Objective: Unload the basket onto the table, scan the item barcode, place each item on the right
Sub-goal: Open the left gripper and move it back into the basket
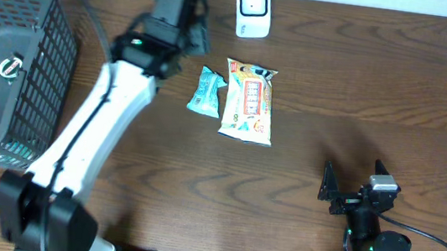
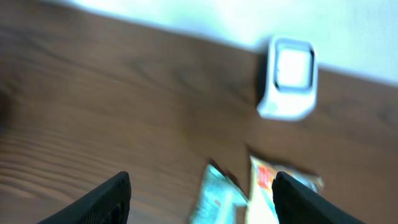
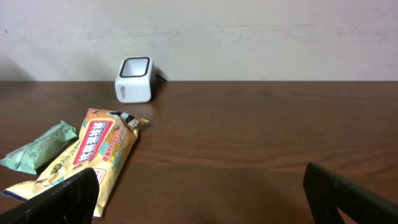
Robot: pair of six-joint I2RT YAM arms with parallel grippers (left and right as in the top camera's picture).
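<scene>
Two packets lie side by side on the wooden table: a small teal packet (image 1: 207,91) and a larger yellow and white snack packet (image 1: 248,100). The white barcode scanner (image 1: 253,9) stands at the table's far edge, just behind them. My left gripper (image 1: 198,38) hovers behind and left of the teal packet. Its blurred wrist view shows it open (image 2: 202,205), with the teal packet (image 2: 217,199) and the snack packet (image 2: 264,193) below and the scanner (image 2: 289,78) ahead. My right gripper (image 1: 355,181) rests open near the front right, empty (image 3: 205,199), facing the snack packet (image 3: 93,155) and scanner (image 3: 135,79).
A dark mesh basket (image 1: 42,54) stands at the left edge of the table, with a small orange item in its lower corner. The left arm's white link (image 1: 92,127) crosses the table diagonally from the front left. A pale wall runs behind the scanner.
</scene>
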